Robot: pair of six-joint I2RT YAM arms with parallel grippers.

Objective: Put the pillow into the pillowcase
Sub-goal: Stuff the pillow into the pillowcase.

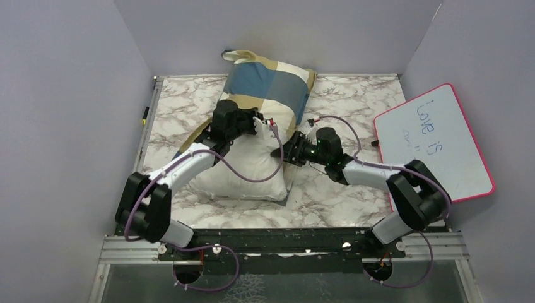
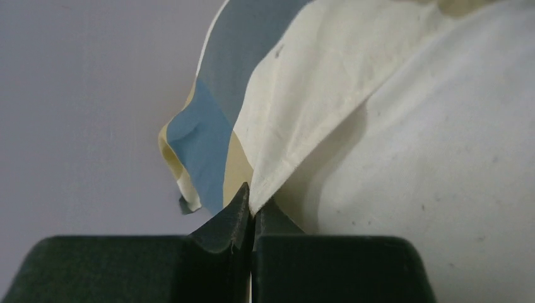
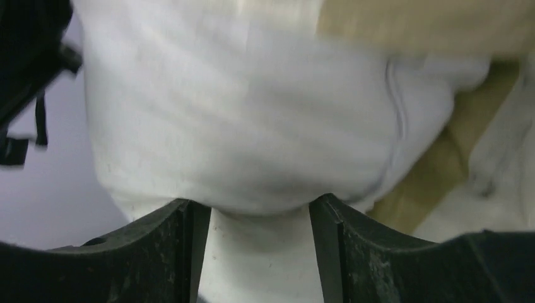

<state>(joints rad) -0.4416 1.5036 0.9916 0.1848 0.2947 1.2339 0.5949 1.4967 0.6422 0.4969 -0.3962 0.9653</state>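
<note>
Table (image 1: 183, 107): white marble pattern with grey veins.
Walls (image 1: 63, 95): plain pale lilac, on the table's left, far and right sides.
Whiteboard (image 1: 454, 170): pink-rimmed, handwritten, leaning at the table's right edge.
Light: even and soft.

Both arms (image 1: 189, 161) have white links, black joints, purple cables (image 1: 252, 179), dark fingers (image 2: 126, 271)

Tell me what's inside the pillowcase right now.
The far end of the pillow sits inside the pillowcase, and its near part sticks out bare. How deep it reaches, and whether anything else is inside, is hidden by the pillowcase itself.
</note>
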